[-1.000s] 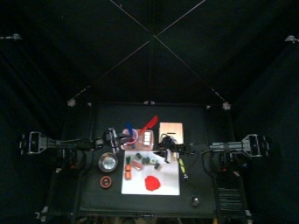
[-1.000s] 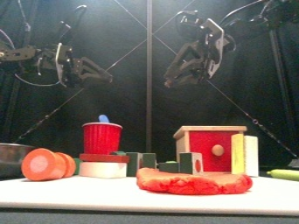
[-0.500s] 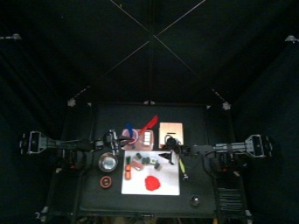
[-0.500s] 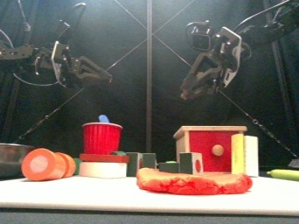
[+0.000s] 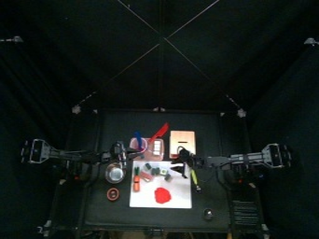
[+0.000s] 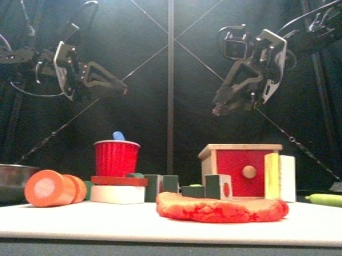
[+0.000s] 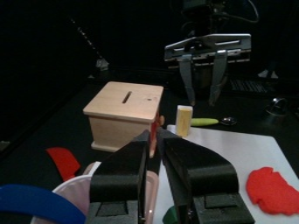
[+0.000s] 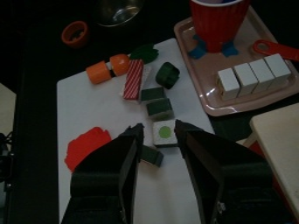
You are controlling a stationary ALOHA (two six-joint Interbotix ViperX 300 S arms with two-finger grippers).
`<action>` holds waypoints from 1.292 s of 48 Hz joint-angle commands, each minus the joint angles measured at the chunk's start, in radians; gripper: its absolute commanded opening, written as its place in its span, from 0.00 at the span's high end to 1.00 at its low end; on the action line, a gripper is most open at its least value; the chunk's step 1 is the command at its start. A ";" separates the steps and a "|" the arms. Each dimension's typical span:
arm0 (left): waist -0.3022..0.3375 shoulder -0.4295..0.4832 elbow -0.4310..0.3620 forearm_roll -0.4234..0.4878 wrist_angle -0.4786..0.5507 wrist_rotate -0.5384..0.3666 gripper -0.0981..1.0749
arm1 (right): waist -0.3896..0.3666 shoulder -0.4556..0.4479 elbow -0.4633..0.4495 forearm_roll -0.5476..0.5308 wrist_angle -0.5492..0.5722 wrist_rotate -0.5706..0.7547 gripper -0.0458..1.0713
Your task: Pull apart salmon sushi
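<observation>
The salmon sushi [image 8: 107, 68] lies on the white mat in front of the red cup [image 8: 222, 19], untouched. Both the left gripper [image 6: 96, 82] and right gripper [image 8: 163, 143] hang open, empty. Each should grab one end, then pull gently.

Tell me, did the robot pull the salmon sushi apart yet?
Not yet. The salmon sushi lies in one piece on the white mat. The left gripper and right gripper hang open in the air, holding nothing. Reaching down, gripping and pulling are all left.
</observation>
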 commanded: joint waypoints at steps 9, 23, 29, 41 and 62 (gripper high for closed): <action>-0.083 -0.002 -0.002 -0.008 0.023 0.002 0.42 | 0.035 0.057 -0.031 0.002 -0.009 0.000 0.30; -0.144 -0.002 0.003 -0.008 0.072 0.002 0.42 | 0.074 0.118 -0.086 0.003 -0.014 0.002 0.30; -0.161 -0.003 0.006 -0.008 0.089 0.002 0.42 | 0.092 0.166 -0.147 0.002 -0.015 -0.006 0.30; -0.189 -0.003 0.014 -0.017 0.132 0.000 0.42 | 0.097 0.305 -0.291 -0.006 -0.017 0.002 0.29; -0.179 -0.115 0.103 -0.087 0.161 0.011 0.42 | 0.094 0.494 -0.532 -0.011 0.025 -0.005 0.26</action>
